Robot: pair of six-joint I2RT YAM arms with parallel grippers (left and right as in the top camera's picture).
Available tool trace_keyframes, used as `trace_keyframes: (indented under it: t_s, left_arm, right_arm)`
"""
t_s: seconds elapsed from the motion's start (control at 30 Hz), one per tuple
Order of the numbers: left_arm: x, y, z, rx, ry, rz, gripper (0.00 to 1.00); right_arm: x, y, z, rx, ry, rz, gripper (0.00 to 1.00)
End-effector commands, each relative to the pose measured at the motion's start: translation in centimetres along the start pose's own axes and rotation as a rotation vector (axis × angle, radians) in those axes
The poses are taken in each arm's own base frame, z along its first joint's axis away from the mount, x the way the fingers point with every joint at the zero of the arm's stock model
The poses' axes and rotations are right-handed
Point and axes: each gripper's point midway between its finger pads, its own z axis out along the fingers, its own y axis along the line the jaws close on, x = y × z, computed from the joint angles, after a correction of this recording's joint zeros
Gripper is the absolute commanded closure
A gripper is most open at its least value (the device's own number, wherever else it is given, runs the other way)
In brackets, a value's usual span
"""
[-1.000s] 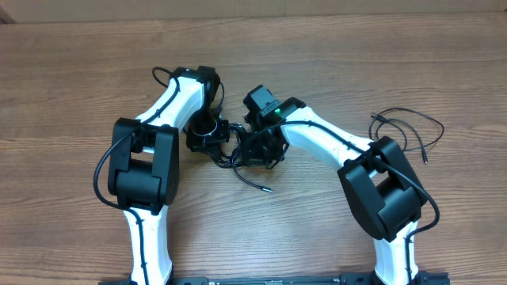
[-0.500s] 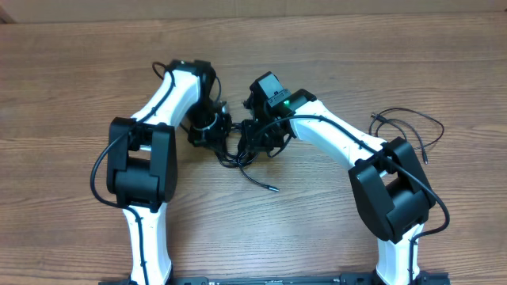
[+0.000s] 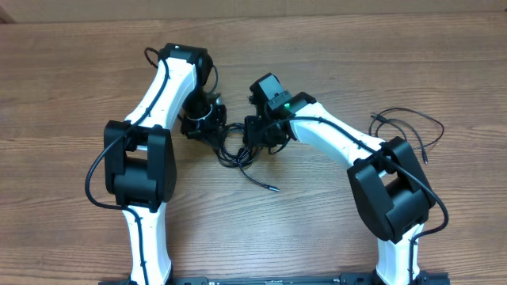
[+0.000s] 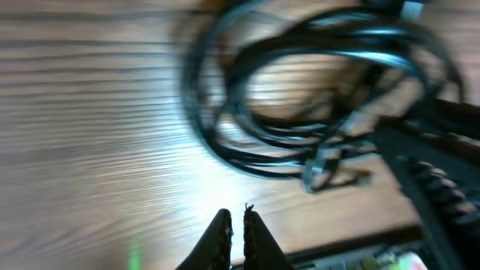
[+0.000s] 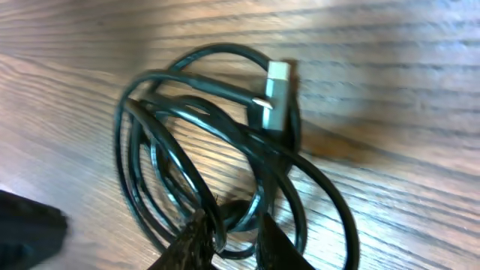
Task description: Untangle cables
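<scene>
Now the left arm has swung a bit toward 12 o'clock and outward since a second ago, and its elbow sits farther toward 9 o'clock. The left gripper (image 3: 204,123) has slid with it and is at 10 o'clock from the cables (image 3: 234,153). In the left wrist view, the left gripper (image 4: 235,217) has its two fingers pressed almost together with nothing between them, and the cables (image 4: 255,150) are blurry loops at 12 o'clock from its tips.

The right arm also went up toward 12 o'clock early on and has barely moved since. The right gripper (image 3: 257,138) is at 1 o'clock from the bundle. In the right wrist view, cable loops (image 5: 251,146) run between the tips of the right gripper (image 5: 229,225), but I cannot tell if it is squeezing them. A silver plug (image 5: 276,90) lies on top of the loops.

The bundle is near the middle of the table (image 3: 79,79). Its loose tail (image 3: 261,184) points to 5 o'clock. Another loose cable (image 3: 405,110) at 3 o'clock has not moved.
</scene>
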Motion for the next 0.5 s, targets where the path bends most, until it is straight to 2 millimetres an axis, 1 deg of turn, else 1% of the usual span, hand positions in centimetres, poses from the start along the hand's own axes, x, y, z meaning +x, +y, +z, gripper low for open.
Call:
trace_keyframes:
  t_s: [0.0,0.03,0.07,0.17,0.23,0.33,0.37,0.4,0.43,0.47]
  left_arm:
    - [-0.9,2.5,-0.4,-0.149,-0.054,-0.077,0.91]
    - [-1.0,2.6,-0.2,-0.159,-0.061,-0.076,0.91]
    - [-1.3,2.6,-0.1,-0.162,-0.069,-0.079,0.91]
    - [-2.0,2.5,0.8,-0.156,-0.093,-0.092,0.91]
    - [-2.8,2.5,1.8,-0.149,-0.119,-0.100,0.91]
    - [-4.0,2.3,3.4,-0.121,-0.157,-0.086,0.91]
    - [-4.3,1.9,4.1,-0.097,-0.165,-0.079,0.91]
    - [-4.8,0.8,5.2,-0.031,-0.176,-0.047,0.91]
    - [-4.9,0.3,5.5,-0.001,-0.180,-0.028,0.91]
    - [-5.3,-1.1,5.7,0.070,-0.190,0.007,0.90]
  right_arm:
    - [0.7,-1.4,1.2,0.042,0.019,0.079,0.82]
    - [1.1,-1.8,1.5,0.051,0.033,0.093,0.82]
    - [1.7,-2.1,1.7,0.056,0.050,0.109,0.86]
    - [3.4,-3.1,2.1,0.085,0.102,0.143,0.92]
    - [4.5,-3.8,2.1,0.112,0.136,0.189,0.93]
    - [5.6,-4.4,1.9,0.149,0.172,0.292,0.93]
    - [6.0,-4.5,1.8,0.161,0.182,0.328,0.93]
    - [6.8,-4.5,1.6,0.171,0.213,0.408,0.84]
    - [7.2,-4.2,1.5,0.161,0.234,0.448,0.80]
    - [7.7,-3.4,1.5,0.124,0.270,0.501,0.76]
